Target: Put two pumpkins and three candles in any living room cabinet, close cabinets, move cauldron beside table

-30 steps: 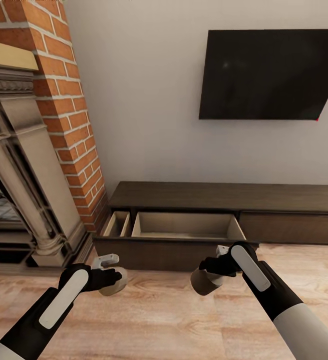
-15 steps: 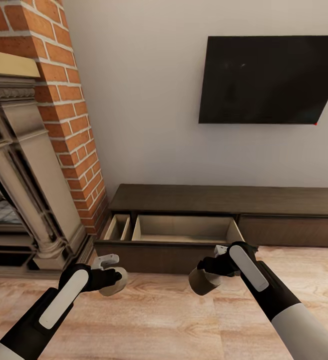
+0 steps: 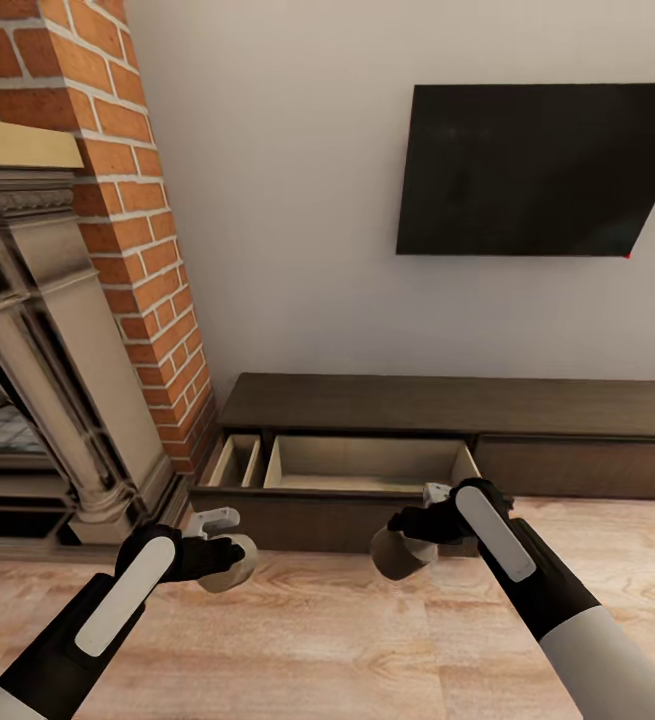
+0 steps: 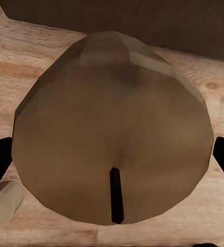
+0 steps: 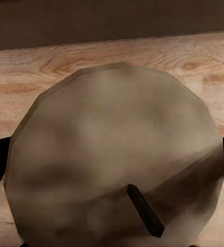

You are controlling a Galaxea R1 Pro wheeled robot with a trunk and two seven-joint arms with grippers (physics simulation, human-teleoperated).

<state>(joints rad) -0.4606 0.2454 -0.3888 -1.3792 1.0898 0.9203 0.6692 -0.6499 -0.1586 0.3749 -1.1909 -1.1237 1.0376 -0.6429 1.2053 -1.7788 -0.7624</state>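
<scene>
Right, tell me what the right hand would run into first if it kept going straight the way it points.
Probably the dark front panel of the open cabinet drawer. The right hand, gripping a tan candle, aims toward it across bare floor, though depth is uncertain.

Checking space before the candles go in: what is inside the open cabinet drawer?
The wide open drawer of the cabinet shows pale tan walls and a bare floor toward the back. Its dark front panel hides the nearest strip of floor.

Matt dark-brown wood on the cabinet (image 3: 447,402), pale tan board lining its open drawer (image 3: 367,462). Light grained planks across the floor (image 3: 317,640) before it. Rough red brick up the chimney (image 3: 137,200) beside it; glossy black television (image 3: 542,170) above. Dull, waxy tan candle (image 4: 112,128).
</scene>
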